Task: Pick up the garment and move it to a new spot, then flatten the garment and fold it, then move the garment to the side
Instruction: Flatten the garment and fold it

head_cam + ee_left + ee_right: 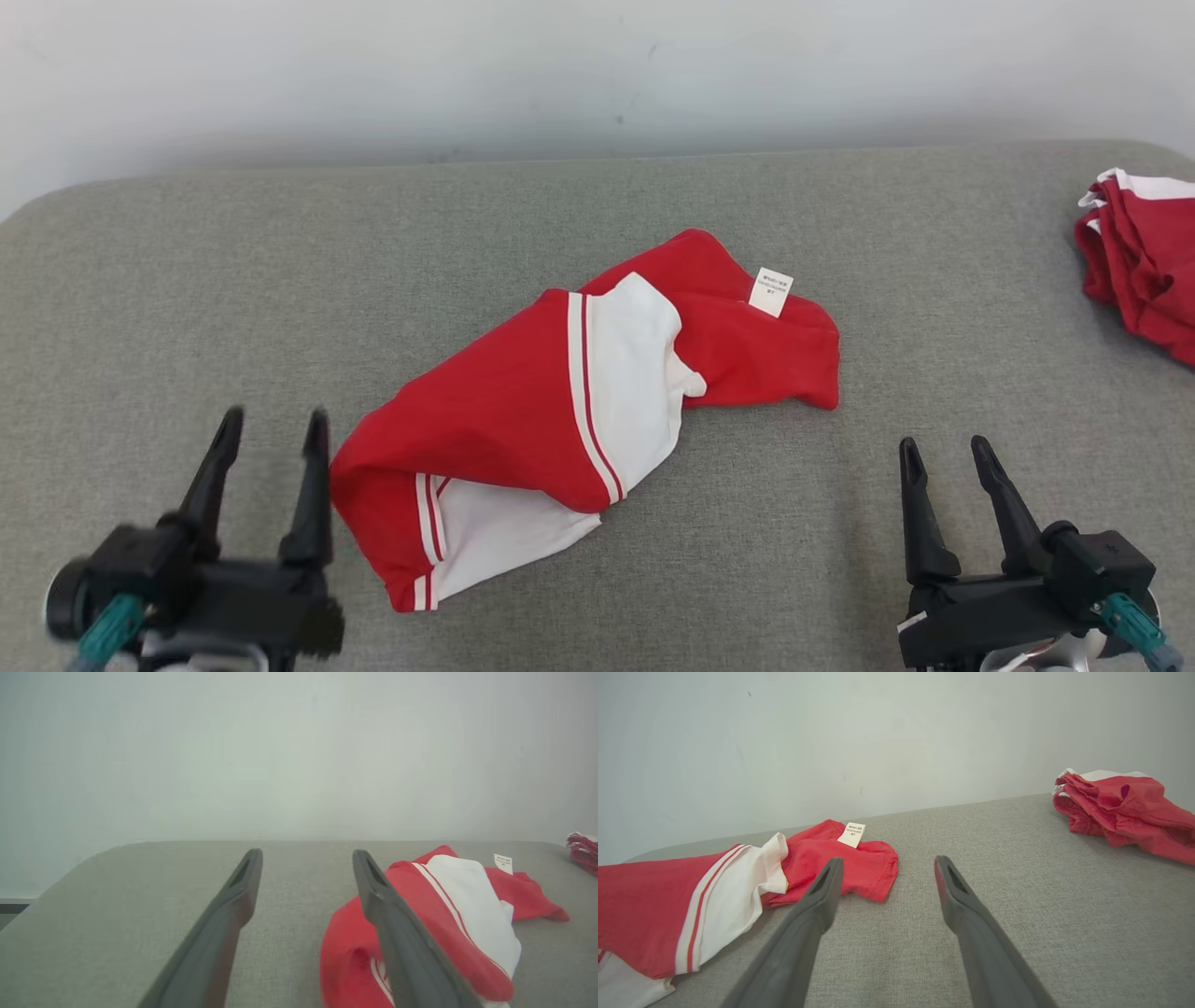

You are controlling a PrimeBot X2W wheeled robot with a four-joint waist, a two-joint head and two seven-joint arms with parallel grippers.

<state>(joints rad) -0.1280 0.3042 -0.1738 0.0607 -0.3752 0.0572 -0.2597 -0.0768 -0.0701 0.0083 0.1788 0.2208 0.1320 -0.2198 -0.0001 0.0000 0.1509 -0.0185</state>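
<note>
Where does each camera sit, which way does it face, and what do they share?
Head view: on the head, facing forward and down at the garment on the grey surface; left gripper and right gripper, open, at the bottom corners.
Left wrist view: left wrist, along its fingers toward the wall; garment at right.
Right wrist view: right wrist, along its fingers; garment at left.
Shared: all see the garment's white label and a second red pile.

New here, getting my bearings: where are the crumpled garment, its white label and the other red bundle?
crumpled garment (485, 411): head view, red middle panel.
white label (771, 292): head view, centre of the tag.
other red bundle (1144, 257): head view, red folds at right edge.
</note>
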